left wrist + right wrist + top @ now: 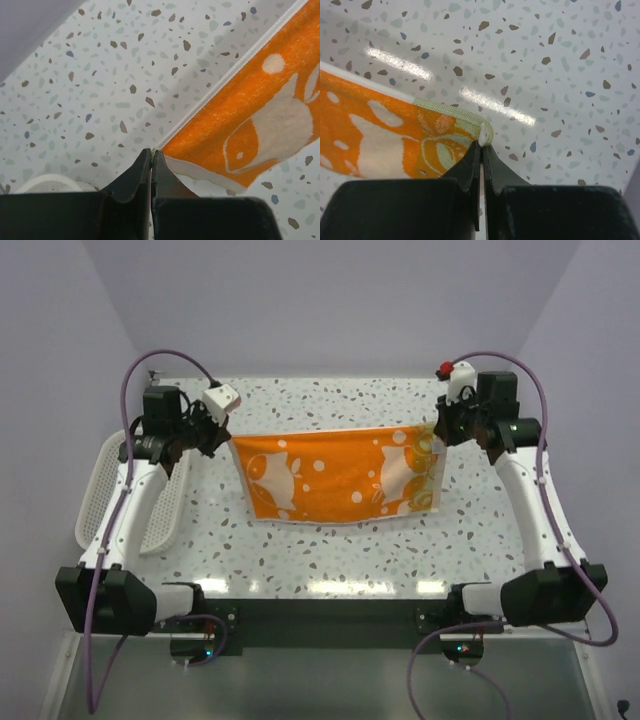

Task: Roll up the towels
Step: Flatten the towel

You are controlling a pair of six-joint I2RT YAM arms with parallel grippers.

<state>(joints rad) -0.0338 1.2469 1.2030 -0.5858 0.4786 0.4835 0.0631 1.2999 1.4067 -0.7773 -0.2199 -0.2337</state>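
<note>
The orange and cream towel (340,475) with white circles and swirl marks hangs stretched between the two grippers above the table's middle. My left gripper (218,438) is shut on the towel's left top corner; in the left wrist view the towel (255,125) runs up to the right from the closed fingertips (151,151). My right gripper (440,430) is shut on the right top corner; in the right wrist view the towel's corner (445,142) folds over at the closed fingertips (482,142). The towel's lower edge rests on or near the table.
A white mesh basket (105,495) lies at the table's left edge, under the left arm. The speckled table (330,550) extends in front of and behind the towel. Purple walls close in at the back and sides.
</note>
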